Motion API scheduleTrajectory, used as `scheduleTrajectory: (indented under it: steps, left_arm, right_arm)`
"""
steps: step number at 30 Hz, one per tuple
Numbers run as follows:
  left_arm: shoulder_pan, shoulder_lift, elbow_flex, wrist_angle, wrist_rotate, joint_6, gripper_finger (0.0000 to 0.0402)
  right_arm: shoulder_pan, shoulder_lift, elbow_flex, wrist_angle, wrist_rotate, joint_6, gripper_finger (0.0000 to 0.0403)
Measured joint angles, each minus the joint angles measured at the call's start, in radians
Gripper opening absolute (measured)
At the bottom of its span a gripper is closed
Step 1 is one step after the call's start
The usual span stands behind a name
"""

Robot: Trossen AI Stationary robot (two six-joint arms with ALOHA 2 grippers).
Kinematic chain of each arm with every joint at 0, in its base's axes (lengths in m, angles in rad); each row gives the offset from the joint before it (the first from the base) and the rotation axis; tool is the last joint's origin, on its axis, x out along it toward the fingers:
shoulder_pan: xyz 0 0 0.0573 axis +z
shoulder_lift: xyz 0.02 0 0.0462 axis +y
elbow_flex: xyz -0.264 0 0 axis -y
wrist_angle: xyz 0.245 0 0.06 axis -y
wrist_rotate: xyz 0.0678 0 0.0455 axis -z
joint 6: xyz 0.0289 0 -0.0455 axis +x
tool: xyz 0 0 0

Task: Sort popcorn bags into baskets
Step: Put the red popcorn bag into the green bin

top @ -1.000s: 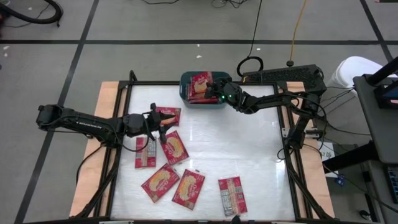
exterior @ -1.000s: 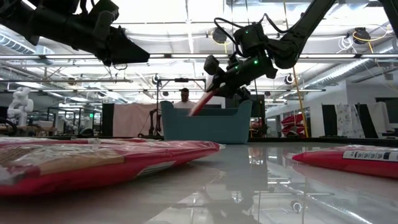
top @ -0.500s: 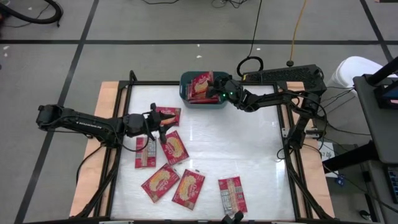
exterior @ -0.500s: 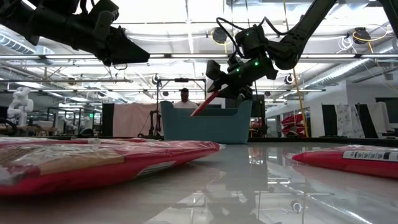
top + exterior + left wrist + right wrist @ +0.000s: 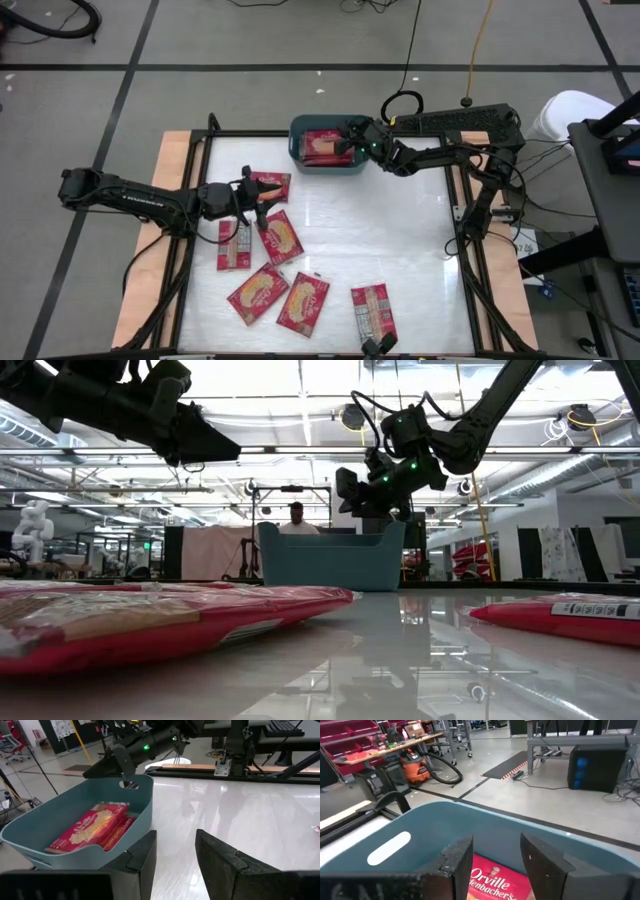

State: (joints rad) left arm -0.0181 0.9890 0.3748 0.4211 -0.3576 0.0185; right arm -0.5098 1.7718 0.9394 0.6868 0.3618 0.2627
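The teal basket (image 5: 325, 147) stands at the table's far edge with red popcorn bags (image 5: 322, 143) lying flat inside it. My right gripper (image 5: 352, 140) hovers open over the basket's right end, level, above the top bag (image 5: 490, 881) and clear of it. Several more popcorn bags (image 5: 280, 238) lie flat on the table's left and near part. My left gripper (image 5: 262, 196) hangs open above those bags and faces the basket (image 5: 75, 835), with nothing between its fingers (image 5: 220, 860).
The table's right half is bare glossy white (image 5: 410, 250) but for a bag (image 5: 373, 312) near the front edge. A black frame rail (image 5: 460, 200) runs along the table's sides. In the low view a person (image 5: 297, 515) stands behind the basket (image 5: 332, 560).
My right gripper has let go of the popcorn bag that hung tilted from it into the basket. That bag now lies flat inside on the others. The gripper has rolled about its own axis and shifted slightly toward the table's far edge.
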Motion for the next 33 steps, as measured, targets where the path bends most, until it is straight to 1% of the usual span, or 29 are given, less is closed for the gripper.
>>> scheduleTrajectory:
  steps: [2, 6, 10, 13, 20, 26, 33]
  left_arm:
    - [0.000, 0.000, 0.000, 0.000, 0.000, -0.003, 0.0141]
    - [0.000, 0.000, 0.000, -0.003, 0.000, -0.013, 0.0141]
    - [0.000, 0.000, 0.000, -0.013, 0.000, -0.019, 0.0141]
    - [0.000, 0.000, 0.000, -0.039, 0.000, -0.028, 0.0141]
    - [-0.006, 0.000, 0.001, -0.154, 0.000, -0.087, 0.0141]
    - [-0.055, -0.001, 0.006, -0.269, 0.030, -0.194, 0.0141]
    - [-0.164, -0.002, 0.044, -0.443, 0.046, -0.327, 0.0141]
  right_arm:
    - [0.001, 0.000, 0.000, 0.006, -0.008, -0.012, 0.0157]
    - [0.021, 0.000, 0.000, 0.053, -0.123, -0.010, 0.0157]
    - [0.066, -0.003, 0.000, 0.070, -0.184, -0.005, 0.0157]
    - [0.113, -0.017, 0.000, 0.050, -0.212, -0.016, 0.0157]
    - [0.255, -0.061, 0.000, -0.078, -0.288, -0.100, 0.0157]
    - [0.393, -0.069, 0.000, -0.205, -0.288, -0.157, 0.0157]
    - [0.505, -0.069, 0.000, -0.276, -0.286, -0.165, 0.0157]
